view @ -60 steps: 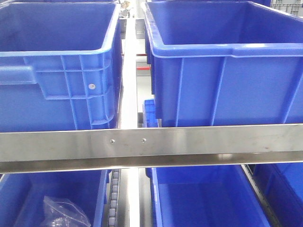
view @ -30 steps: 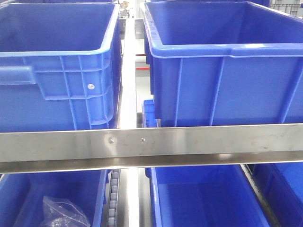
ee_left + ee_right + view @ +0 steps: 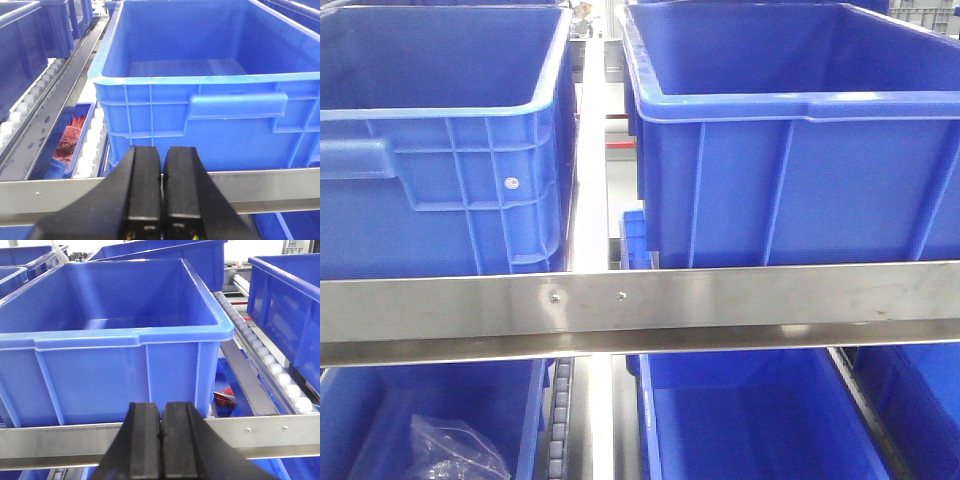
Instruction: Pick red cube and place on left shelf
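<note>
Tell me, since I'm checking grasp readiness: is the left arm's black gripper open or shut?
Shut. In the left wrist view the left gripper's two black fingers press together, nothing between them.

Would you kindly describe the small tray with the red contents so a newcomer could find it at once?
In the left wrist view, start from the big blue crate behind the steel rail. Just left of it, past a roller strip, a narrow blue tray lies low. Unlike the large crates around it, it is shallow and holds red material.
</note>
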